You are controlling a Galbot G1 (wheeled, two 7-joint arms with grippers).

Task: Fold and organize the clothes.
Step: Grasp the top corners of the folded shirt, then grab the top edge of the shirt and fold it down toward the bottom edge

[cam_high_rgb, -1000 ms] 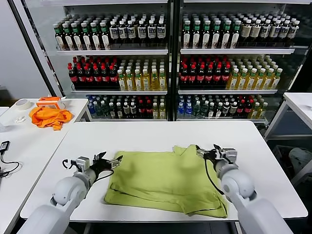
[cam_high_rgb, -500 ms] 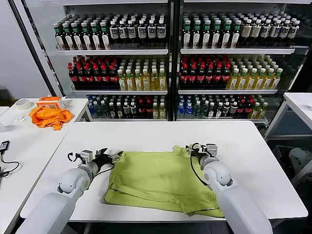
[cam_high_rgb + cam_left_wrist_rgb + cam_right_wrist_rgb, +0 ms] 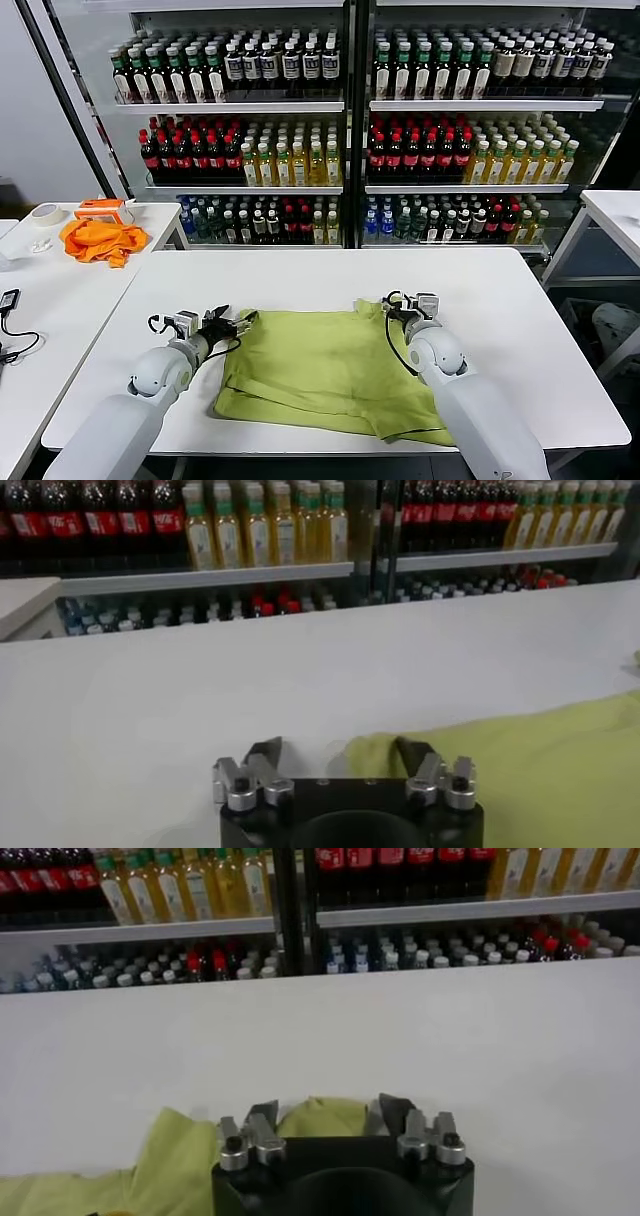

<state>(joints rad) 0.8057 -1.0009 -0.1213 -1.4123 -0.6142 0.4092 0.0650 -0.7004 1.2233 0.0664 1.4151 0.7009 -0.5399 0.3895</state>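
The left gripper [image 3: 340, 755] sits low on the table [image 3: 300, 275] with its two fingers [image 3: 265, 752] spread apart, and the far left corner of the T-shirt [image 3: 520, 770] bunches up in the gap between them. The fingers have not pinched the cloth flat; a small hump of fabric rises between the tips. In the head view this gripper [image 3: 236, 323] is at the shirt's left back corner, its arm reaching in from the near left.

The right gripper [image 3: 330, 1116] also has its fingers [image 3: 262, 1118] parted, with a fold of the T-shirt [image 3: 320, 1116] lying between them. More of the shirt spreads away to one side of it. In the head view the right gripper [image 3: 397, 308] is at the shirt's back right corner, by the raised sleeve.

Between the two grippers the T-shirt [image 3: 330, 370] lies mostly flat on the white table, stretching back toward the robot, with its near edge rumpled.

Beyond the table stand coolers full of bottles [image 3: 280, 150]. On a side table to the far left lies an orange cloth [image 3: 100, 240], with a roll of tape [image 3: 45, 213] near it.
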